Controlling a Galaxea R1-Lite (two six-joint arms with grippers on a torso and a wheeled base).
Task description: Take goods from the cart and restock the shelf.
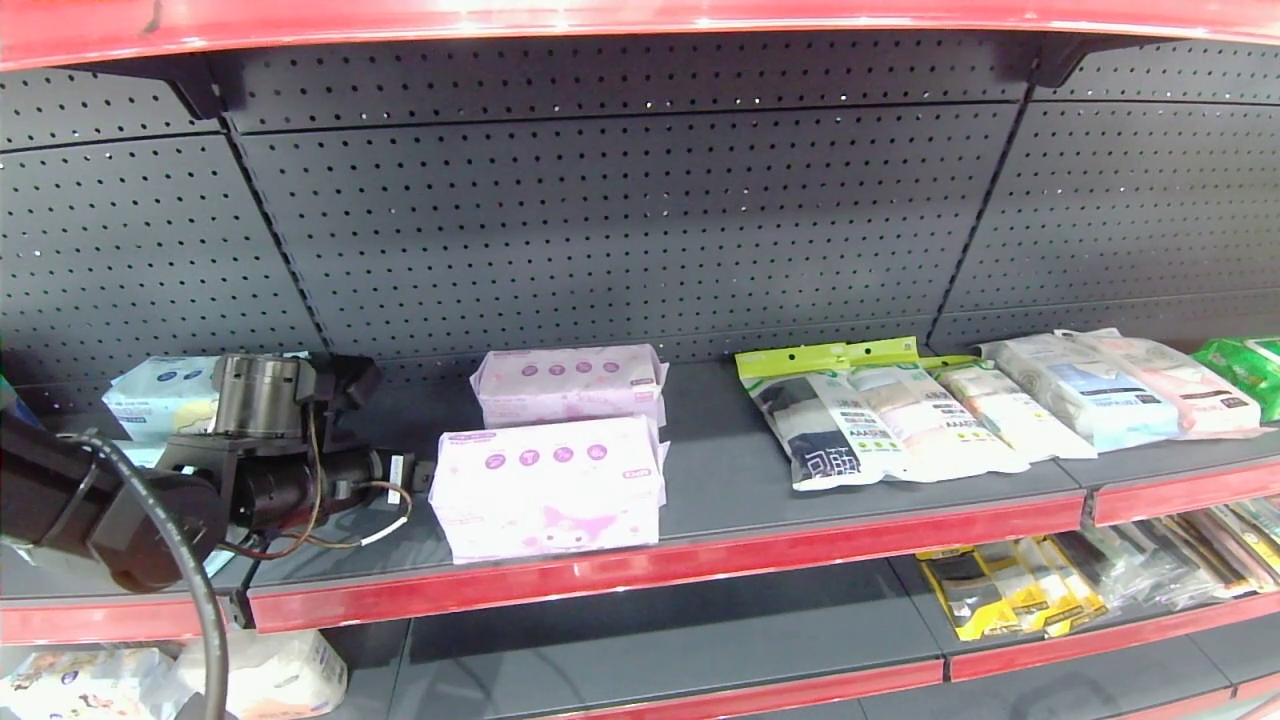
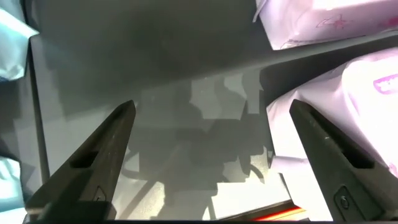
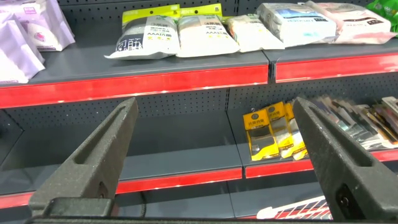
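Two pink tissue packs lie on the grey shelf (image 1: 740,470), one at the front edge (image 1: 548,485) and one behind it (image 1: 570,383). My left arm (image 1: 260,450) reaches over the shelf just left of the front pack. In the left wrist view my left gripper (image 2: 211,106) is open over bare shelf with nothing between its fingers, the front pink pack (image 2: 348,118) beside one finger (image 2: 323,143). My right gripper (image 3: 214,102) is open and empty in front of the shelving, below the red shelf lip (image 3: 186,81).
A light blue pack (image 1: 160,395) lies behind the left arm. Green-topped flat packs (image 1: 860,420), white packs (image 1: 1100,385) and a green pack (image 1: 1245,365) fill the shelf's right half. Yellow packs (image 1: 1010,595) sit on the lower shelf, and a pegboard wall (image 1: 620,220) stands behind.
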